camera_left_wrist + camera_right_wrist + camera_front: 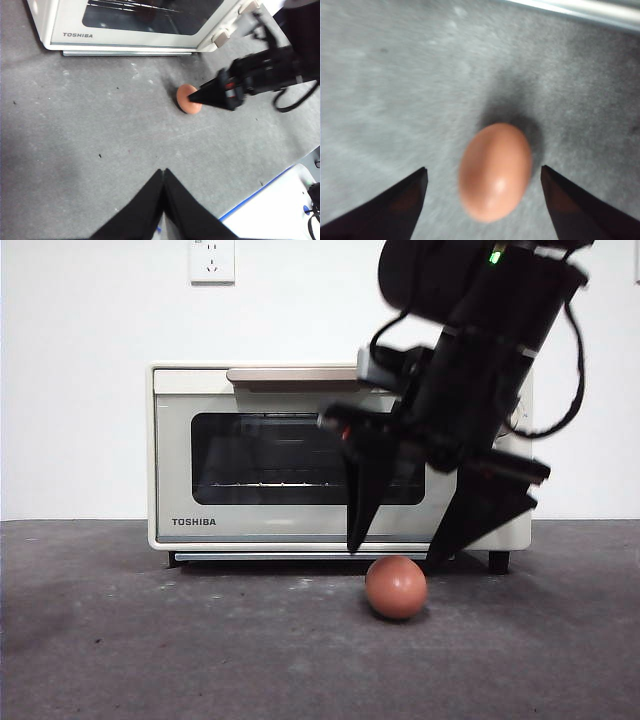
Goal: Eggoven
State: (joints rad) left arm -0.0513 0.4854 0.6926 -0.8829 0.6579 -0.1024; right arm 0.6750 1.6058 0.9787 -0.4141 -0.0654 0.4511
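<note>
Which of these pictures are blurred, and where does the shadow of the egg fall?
Right wrist view: soft and blurred; the egg casts a dark shadow on the mat beyond it, between the open right gripper. Front view: sharp; small shadow under the egg. Left wrist view: mostly sharp; left gripper shut.

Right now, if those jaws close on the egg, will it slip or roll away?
The egg looks smooth and rounded, so it could well roll on the flat table if nudged off-centre. The right gripper has its jaws open on either side, which should trap it. Probably fragile, so a gentle squeeze seems wise.
</note>
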